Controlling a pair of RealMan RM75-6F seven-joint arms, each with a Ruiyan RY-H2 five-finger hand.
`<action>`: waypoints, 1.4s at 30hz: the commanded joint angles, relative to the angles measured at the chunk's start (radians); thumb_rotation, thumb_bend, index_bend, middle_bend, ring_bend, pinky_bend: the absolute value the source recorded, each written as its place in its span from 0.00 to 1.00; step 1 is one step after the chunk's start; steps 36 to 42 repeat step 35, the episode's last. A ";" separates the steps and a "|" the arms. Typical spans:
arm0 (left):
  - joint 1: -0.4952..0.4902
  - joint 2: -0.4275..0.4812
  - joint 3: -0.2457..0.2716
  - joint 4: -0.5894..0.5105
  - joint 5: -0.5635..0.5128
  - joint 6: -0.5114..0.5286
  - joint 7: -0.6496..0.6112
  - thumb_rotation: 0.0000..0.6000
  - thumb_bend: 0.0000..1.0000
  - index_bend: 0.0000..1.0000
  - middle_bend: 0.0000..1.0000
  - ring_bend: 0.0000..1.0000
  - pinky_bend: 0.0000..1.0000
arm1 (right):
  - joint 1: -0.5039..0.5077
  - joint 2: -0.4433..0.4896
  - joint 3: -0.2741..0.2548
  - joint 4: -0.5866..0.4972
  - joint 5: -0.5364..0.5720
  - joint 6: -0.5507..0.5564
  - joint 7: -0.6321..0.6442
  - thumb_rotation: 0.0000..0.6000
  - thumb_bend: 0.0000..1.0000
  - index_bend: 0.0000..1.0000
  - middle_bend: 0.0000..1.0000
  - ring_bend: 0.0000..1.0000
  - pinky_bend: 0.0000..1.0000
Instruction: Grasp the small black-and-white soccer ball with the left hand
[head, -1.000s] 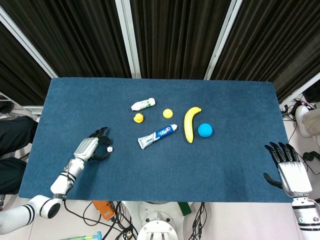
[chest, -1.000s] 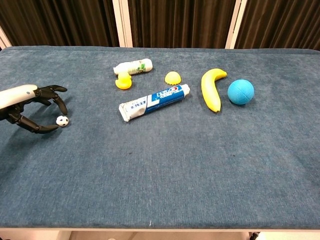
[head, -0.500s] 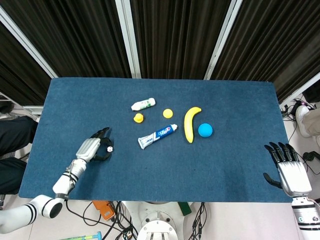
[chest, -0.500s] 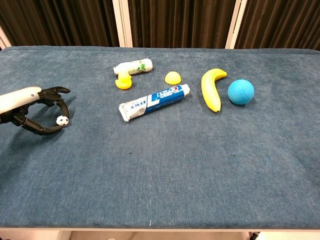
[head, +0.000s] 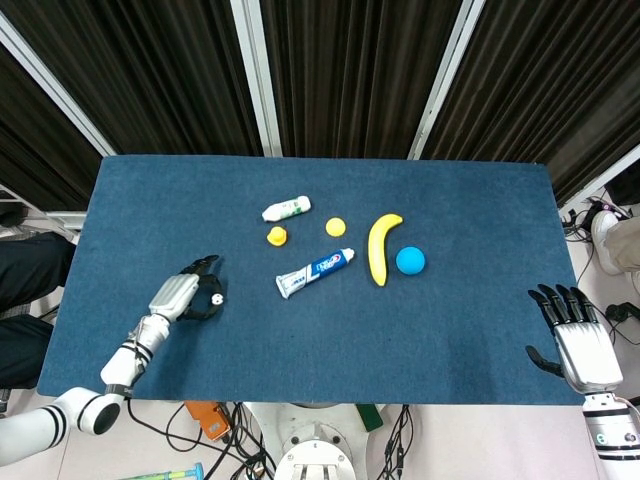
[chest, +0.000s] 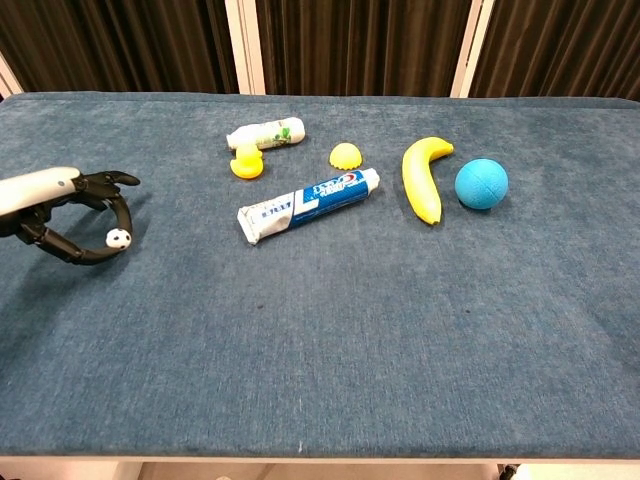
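Low over table, left robot hand (chest: 62, 212) curled around soccer ball (chest: 118, 238)

Bright, even light from overhead fills both views. Objects on the blue table (chest: 330, 330) throw only small, soft shadows. No glare shows on the cloth. Focus holds sharp near and far; the far curtains (head: 340, 70) stay dark.
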 joint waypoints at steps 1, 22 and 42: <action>-0.011 0.070 -0.008 -0.087 -0.004 0.002 0.074 1.00 0.37 0.54 0.04 0.00 0.13 | 0.000 0.000 0.000 -0.001 0.000 -0.001 0.001 1.00 0.34 0.18 0.17 0.12 0.11; -0.144 0.432 -0.165 -0.579 -0.317 -0.060 0.450 1.00 0.38 0.54 0.05 0.00 0.13 | 0.003 0.006 0.001 -0.001 0.004 -0.005 0.010 1.00 0.34 0.19 0.17 0.12 0.11; -0.233 0.638 -0.267 -0.718 -0.445 -0.183 0.349 1.00 0.38 0.54 0.05 0.00 0.13 | 0.006 0.006 -0.002 0.001 0.001 -0.010 0.012 1.00 0.34 0.18 0.17 0.12 0.11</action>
